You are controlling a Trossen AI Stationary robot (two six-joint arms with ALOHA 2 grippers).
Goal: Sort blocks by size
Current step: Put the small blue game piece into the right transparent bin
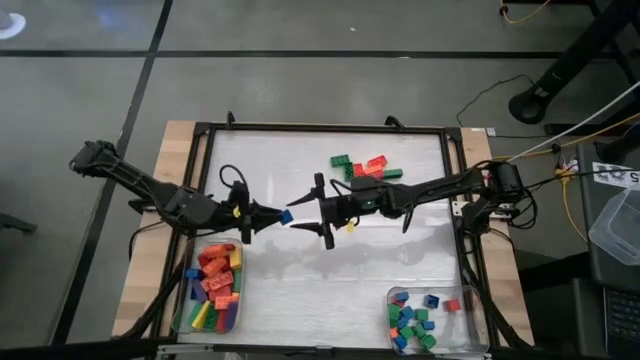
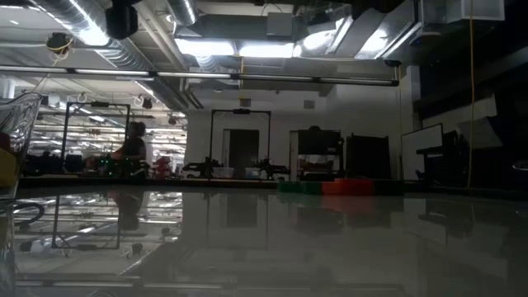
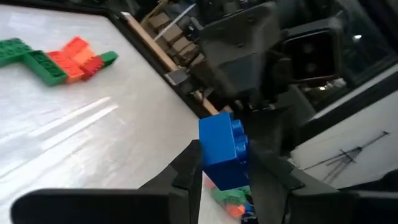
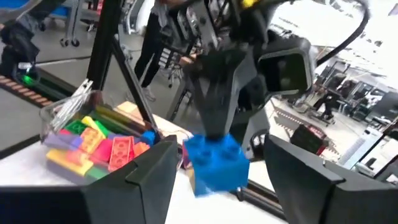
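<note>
High view shows both arms meeting over the middle of the desk [image 1: 300, 290], w/ one small blue block [image 1: 287, 215] between them. The left gripper [image 3: 225, 180] has its fingers clamped on this block: in the left wrist view the block sits upright between the two dark fingers, studs facing sideways toward one finger, not up. It is a short, almost square piece, so no clear long axis; its taller side runs along the fingers. The right gripper [image 4: 217, 180] is just beside it w/ fingers spread wide apart, one on each side of the block but not touching, as the right wrist view shows. I judge the step in hand is a handover of the block from left to right, approx. mid-way. Next move calls for the right fingers to close on the free part of the block before the left fingers let go; then it should go to the tray of small blocks [image 1: 425, 315] on the right side, not the tray of long blocks [image 1: 215, 290] near the left arm. More blocks [image 1: 362, 168] lie unsorted beyond the right fingers.
</note>
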